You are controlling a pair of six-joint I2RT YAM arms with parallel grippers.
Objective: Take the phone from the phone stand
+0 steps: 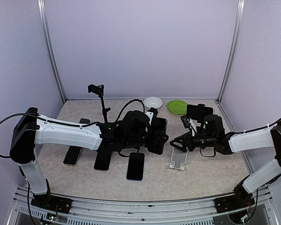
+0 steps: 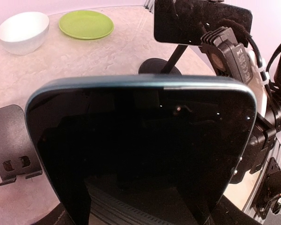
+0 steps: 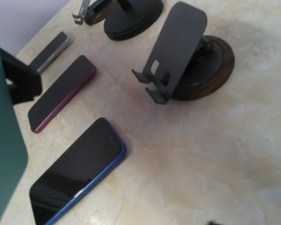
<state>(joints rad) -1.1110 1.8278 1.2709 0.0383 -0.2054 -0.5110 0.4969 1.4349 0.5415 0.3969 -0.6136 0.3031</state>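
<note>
Marbled beige tabletop (image 1: pixel 206 173). Left gripper (image 1: pixel 157 136) clamps glossy black, teal-rimmed, round-cornered phone (image 2: pixel 140 150); right gripper (image 1: pixel 177 143) partly open.

No readable text. Faint white print on the black camera module (image 2: pixel 234 61) is too blurred to read; the teal-edged black phone (image 2: pixel 140 150) has a blank screen.

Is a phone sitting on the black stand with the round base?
No, that stand is bare; the blue phone and the red-edged phone lie flat beside it.

A white bowl (image 1: pixel 153 101) sits just beside a green plate (image 1: pixel 177 107).
</note>
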